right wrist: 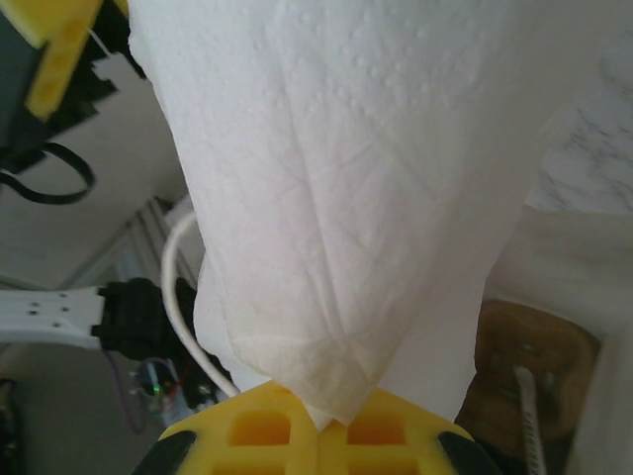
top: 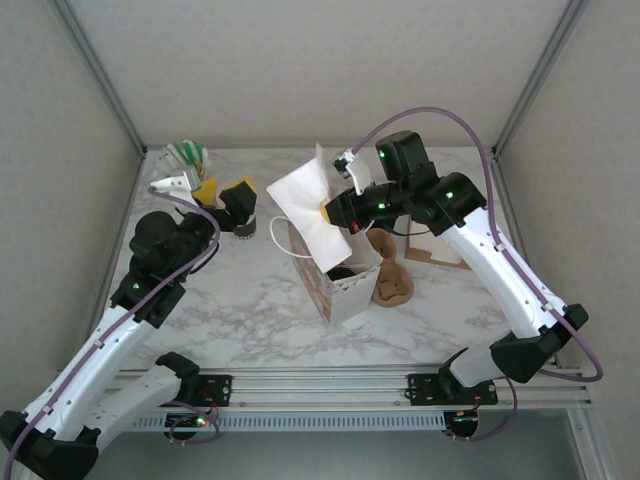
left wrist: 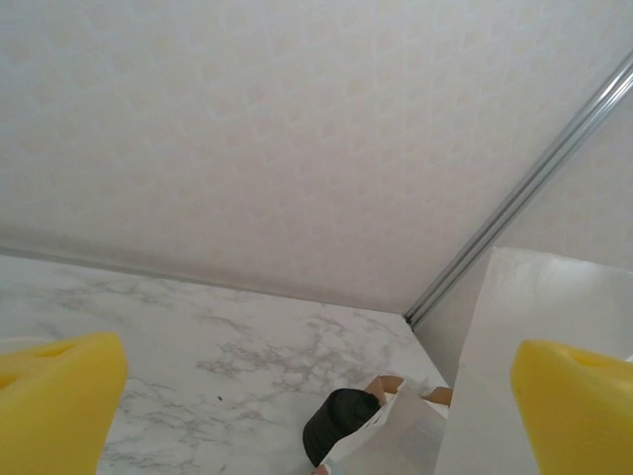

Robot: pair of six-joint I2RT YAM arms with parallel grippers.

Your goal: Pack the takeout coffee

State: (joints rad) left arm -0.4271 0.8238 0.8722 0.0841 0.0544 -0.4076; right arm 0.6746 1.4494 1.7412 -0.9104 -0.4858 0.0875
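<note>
Black and round, the cup [top: 340,272] sits down inside the white bag [top: 347,296] in the middle of the table [top: 250,320]. From above I see its dark top through the open mouth of the bag. It looks like it stands up, but the bag walls hide its sides. I think the coffee is packed already.

The right gripper [top: 328,212] is squeezed tight on one edge of a white napkin [top: 300,195]. The napkin fans out from the yellow fingers [right wrist: 267,435], away to the far left. The gripper hangs just over the far rim of the bag. So the cup lies below it and a little nearer to the robot. To put the napkin in, I think this arm must go down and a bit toward the robot, into the mouth, with the napkin's long side pointing down.

The left gripper [top: 222,192] is spread wide and holds nothing. It is well off to the left of the bag, so the right arm is the nearer one. A brown thing [top: 392,282] lies just beside the bag on the right.
</note>
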